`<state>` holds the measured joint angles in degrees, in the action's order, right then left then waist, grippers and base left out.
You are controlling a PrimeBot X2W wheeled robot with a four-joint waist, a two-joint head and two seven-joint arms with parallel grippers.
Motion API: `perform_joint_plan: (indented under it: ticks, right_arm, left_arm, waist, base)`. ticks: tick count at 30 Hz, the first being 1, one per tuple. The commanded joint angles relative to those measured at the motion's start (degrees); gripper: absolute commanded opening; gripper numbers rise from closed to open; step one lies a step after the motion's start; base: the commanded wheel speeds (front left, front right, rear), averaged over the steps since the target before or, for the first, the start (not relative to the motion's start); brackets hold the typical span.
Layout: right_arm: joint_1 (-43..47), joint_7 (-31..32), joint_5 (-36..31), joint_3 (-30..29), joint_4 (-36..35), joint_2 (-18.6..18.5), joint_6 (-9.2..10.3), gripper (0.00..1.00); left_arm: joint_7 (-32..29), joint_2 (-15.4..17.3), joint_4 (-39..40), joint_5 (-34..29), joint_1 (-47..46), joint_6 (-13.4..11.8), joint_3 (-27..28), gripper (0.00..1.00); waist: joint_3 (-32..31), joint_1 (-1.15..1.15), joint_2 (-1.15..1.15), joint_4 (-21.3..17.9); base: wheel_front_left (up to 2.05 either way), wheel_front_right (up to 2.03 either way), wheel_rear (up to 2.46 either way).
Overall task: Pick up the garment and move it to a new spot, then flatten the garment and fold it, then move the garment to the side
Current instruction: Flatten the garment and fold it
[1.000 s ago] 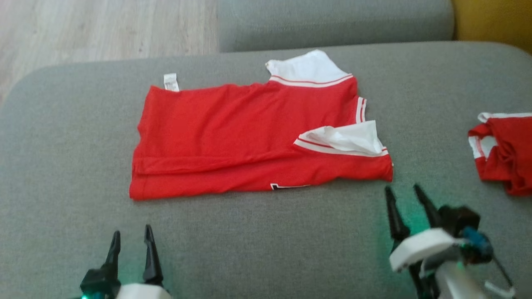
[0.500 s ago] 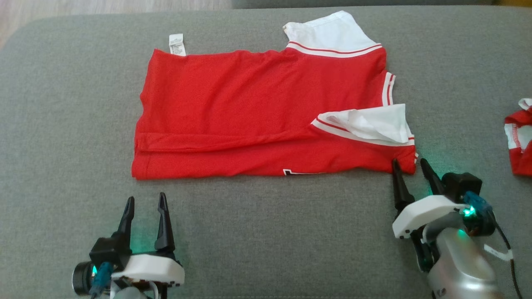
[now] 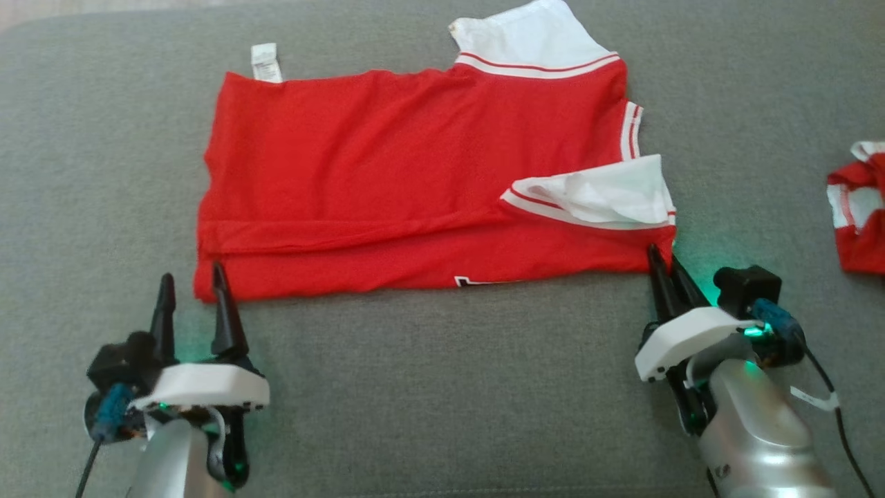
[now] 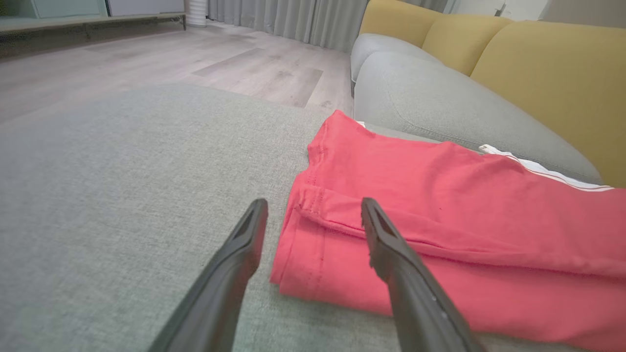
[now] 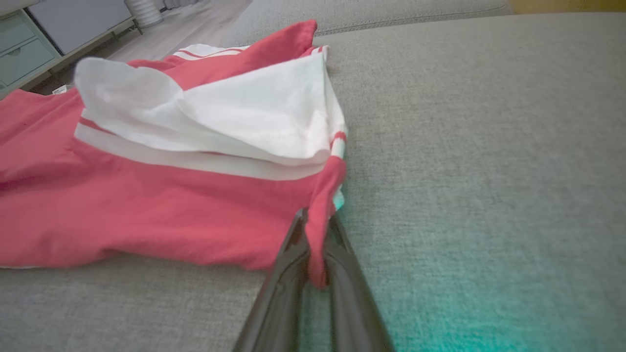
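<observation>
My shirt (image 3: 415,187), soft, light and limp, lies flat mid-cushion (image 3: 442,387), best taken by its near corners: my right gripper (image 3: 662,256) pinches the near right corner, and my left gripper (image 3: 192,271) is spread astride the near left one.

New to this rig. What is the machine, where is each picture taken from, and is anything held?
A two-armed wheeled robot. The top-down picture is from its head camera, looking down on a grey cushion; the other two are from its wrist cameras. A red and white shirt lies on the cushion, a second red garment farther right. The right arm's fingers are shut on the shirt's near right corner; the left arm's fingers stand open at its near left corner, holding nothing.
</observation>
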<state>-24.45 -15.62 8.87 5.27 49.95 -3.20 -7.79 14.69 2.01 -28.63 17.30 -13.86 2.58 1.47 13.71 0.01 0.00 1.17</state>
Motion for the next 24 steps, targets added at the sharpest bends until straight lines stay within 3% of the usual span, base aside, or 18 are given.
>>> perform_joint_plan:
  ticks: [1,8,9,10,15,24]
  right_arm:
    - [0.19,0.62,0.27,1.79,-0.24,0.32,0.31,0.0]
    - [0.12,0.62,2.9,4.06,-3.94,0.32,0.31,0.0]
    - [0.15,0.62,3.19,4.29,-4.44,0.32,0.31,0.0]
    - [0.16,0.62,3.53,4.46,-5.02,0.32,0.31,0.0]
    - [0.39,0.62,5.7,4.7,-8.13,0.32,0.31,0.0]
    - [-5.81,0.62,9.51,3.69,-8.93,0.32,0.31,0.0]
  left_arm:
    - [0.3,0.87,0.52,0.39,-1.19,0.21,2.08,1.0]
    - [0.3,0.87,-12.72,2.77,-4.78,3.02,2.65,1.0]
    - [0.3,0.87,-13.94,3.01,-5.37,3.42,2.39,0.44]
    - [0.3,0.87,-14.8,3.29,-5.89,3.77,2.2,0.0]
    - [0.3,0.87,-14.55,4.66,-7.08,4.66,1.78,0.0]
    - [0.3,1.96,-5.52,1.35,-9.76,4.89,5.67,0.0]
  waist:
    - [0.43,-0.01,0.0,-0.5]
    - [1.63,-0.01,0.0,-2.02]
    - [1.72,-0.01,0.0,-2.09]
    - [1.77,-0.01,0.0,-2.11]
    - [0.8,-0.01,0.0,-1.61]
    - [-5.09,-0.01,0.0,-1.37]
  base:
    - [0.0,0.0,0.0]
    - [0.0,0.0,0.0]
    - [0.0,0.0,0.0]
    - [0.0,0.0,0.0]
    - [0.0,0.0,0.0]
    - [0.0,0.0,0.0]
